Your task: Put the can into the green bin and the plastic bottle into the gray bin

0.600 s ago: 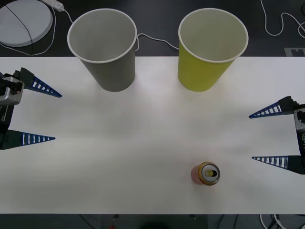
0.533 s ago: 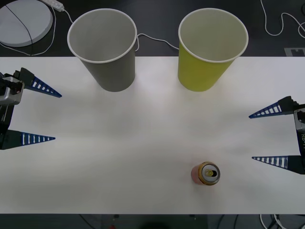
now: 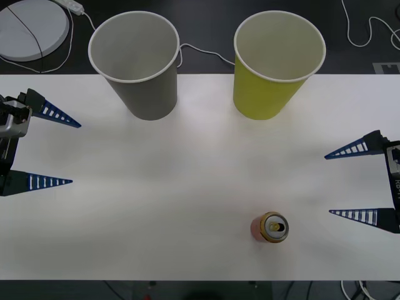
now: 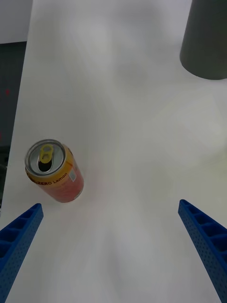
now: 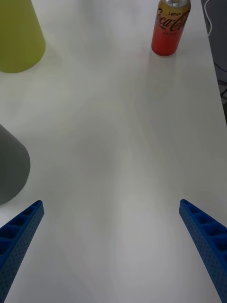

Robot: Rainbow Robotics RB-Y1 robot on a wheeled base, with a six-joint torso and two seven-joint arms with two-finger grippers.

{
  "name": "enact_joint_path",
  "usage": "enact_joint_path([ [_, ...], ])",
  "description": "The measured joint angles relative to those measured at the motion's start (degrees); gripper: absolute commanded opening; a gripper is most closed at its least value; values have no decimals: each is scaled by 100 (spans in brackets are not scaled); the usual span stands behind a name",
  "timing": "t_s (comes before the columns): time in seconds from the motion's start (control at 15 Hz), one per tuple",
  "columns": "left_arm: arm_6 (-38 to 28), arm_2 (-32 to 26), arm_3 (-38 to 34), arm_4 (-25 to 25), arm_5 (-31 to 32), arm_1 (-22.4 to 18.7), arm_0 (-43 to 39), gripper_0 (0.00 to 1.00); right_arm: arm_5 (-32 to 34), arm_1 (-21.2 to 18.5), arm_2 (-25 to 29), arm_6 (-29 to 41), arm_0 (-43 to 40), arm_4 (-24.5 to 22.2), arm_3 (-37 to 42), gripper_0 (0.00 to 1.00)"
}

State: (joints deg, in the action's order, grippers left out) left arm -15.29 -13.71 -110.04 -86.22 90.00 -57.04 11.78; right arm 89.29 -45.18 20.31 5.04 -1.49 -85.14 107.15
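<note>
A small red-orange can (image 3: 269,227) with a gold top stands upright near the table's front edge, right of centre; it also shows as the can (image 4: 54,172) and the can (image 5: 170,27). The green bin (image 3: 277,62) stands at the back right, the gray bin (image 3: 135,62) at the back left; both look empty. My right gripper (image 3: 350,183) is open at the right edge, a little right of the can and apart from it. My left gripper (image 3: 53,150) is open at the far left. The plastic bottle is out of view.
The white table (image 3: 187,187) ends just in front of the can. Behind the table, a round white disc (image 3: 31,28) and white cables (image 3: 365,31) lie on the dark floor. The green bin (image 5: 19,38) and gray bin (image 5: 12,165) stand upright.
My right gripper has shifted slightly toward the front of the table. The can, the bins and the left gripper have not moved.
</note>
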Motion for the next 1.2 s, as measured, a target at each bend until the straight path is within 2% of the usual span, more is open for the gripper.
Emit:
enact_joint_path([
  [0.2, 0, 0, 0, 0, 0, 0, 0, 100, 7, -62, -1, -175, 10, -1, -122, 100],
  [0.6, 0, 0, 0, 0, 0, 0, 0, 100, 69, -70, -1, -1388, 69, 82, -762, 100],
  [0.8, 0, 0, 0, 0, 0, 0, 0, 100, 69, -82, -48, -2036, 225, 168, -1415, 100],
  [1.2, 0, 0, 0, 0, 0, 0, 0, 100, 70, -376, -811, -3239, 333, 688, -2653, 100],
])
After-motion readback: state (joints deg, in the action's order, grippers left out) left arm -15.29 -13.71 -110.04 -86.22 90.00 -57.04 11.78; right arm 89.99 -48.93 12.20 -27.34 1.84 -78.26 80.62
